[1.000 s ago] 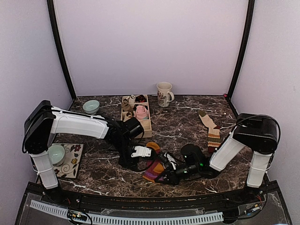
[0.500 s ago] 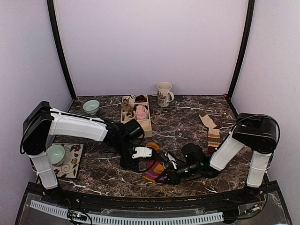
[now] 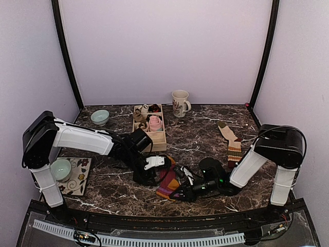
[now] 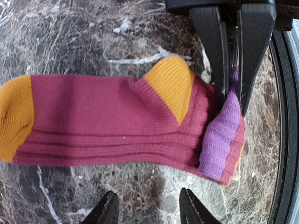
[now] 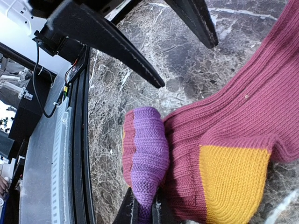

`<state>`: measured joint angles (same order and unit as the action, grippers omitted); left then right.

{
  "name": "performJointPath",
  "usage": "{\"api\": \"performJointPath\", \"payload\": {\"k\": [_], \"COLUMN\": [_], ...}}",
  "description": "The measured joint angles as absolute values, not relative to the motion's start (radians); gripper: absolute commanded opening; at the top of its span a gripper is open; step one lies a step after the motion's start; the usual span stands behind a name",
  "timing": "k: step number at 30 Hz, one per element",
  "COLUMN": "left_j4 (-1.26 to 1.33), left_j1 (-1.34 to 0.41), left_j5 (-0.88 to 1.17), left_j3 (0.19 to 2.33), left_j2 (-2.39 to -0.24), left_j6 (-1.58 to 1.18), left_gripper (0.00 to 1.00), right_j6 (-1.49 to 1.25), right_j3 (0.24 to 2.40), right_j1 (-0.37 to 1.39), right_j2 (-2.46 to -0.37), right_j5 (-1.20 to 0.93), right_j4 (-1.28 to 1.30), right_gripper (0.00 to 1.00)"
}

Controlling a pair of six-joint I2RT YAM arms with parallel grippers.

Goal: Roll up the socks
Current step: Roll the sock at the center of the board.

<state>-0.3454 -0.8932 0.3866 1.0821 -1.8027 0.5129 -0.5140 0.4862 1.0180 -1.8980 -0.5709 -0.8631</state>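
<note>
At the far left a pale green bowl point(image 3: 61, 169) sits on a flowered mat point(image 3: 79, 180), well apart from the work and seemingly parked out of the way. The left claw point(image 4: 148, 196) hovers low over the bare marble of the bench point(image 3: 200, 134), just beside the long edge of the striped sock point(image 4: 107, 121). Its jaws stand about half open with nothing between them, probably waiting to steady or press the fabric once rolling begins. Behind it at mid-bench is a wooden tray point(image 3: 160, 138) with small bundles in its compartments, and further back a mug point(image 3: 180, 103) with a flower pattern. The striped sock lies flat near the front edge, maroon with orange toe and heel. Its purple cuff point(image 5: 147, 154) is lifted and folded back over the maroon knit. The right claw point(image 5: 142, 210) is pinched shut on that cuff, which is why the end stands up while the rest lies slack; this looks like the first turn of the roll. To the right a beige sock point(image 3: 234, 146) lies stretched out and untouched, well away from both claws. No brand, label or lettering can be read on anything here.
</note>
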Motion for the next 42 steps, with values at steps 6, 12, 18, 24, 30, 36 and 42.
{"api": "performJointPath", "payload": {"k": [6,12,18,24,30,36,42], "left_j4": [-0.328,-0.347,-0.419,-0.443,-0.4,-0.326,-0.266], "left_j1": [-0.885,-0.888,-0.952,-1.077,-1.08,-1.078,-1.078], "left_j5": [0.4,0.431,0.453,0.473,0.448,0.385,0.331], "left_j3": [1.01,1.017,1.077,1.147,1.11,1.052,1.028], "left_j2": [-1.775,-1.715,-1.667,-1.74,-1.769,-1.77,-1.773], "left_j6": [0.557,0.593,0.654,0.695,0.729,0.759,0.783], "left_gripper": [0.47,0.43,0.39,0.32,0.31,0.32,0.32], "right_j6": [-0.511,-0.525,-0.55,-0.589,-0.627,-0.657,-0.672], "right_j3": [0.471,0.477,0.483,0.507,0.533,0.555,0.565], "right_j1": [1.025,1.025,1.023,1.019,1.01,0.999,0.994], "right_j2": [-1.893,-1.897,-1.889,-1.875,-1.895,-1.907,-1.908], "right_j5": [-0.535,-0.535,-0.531,-0.538,-0.58,-0.616,-0.632], "right_j4": [-0.883,-0.888,-0.853,-0.782,-0.758,-0.73,-0.711], "right_gripper": [0.0,0.0,0.0,0.0,0.0,0.0,0.0]}}
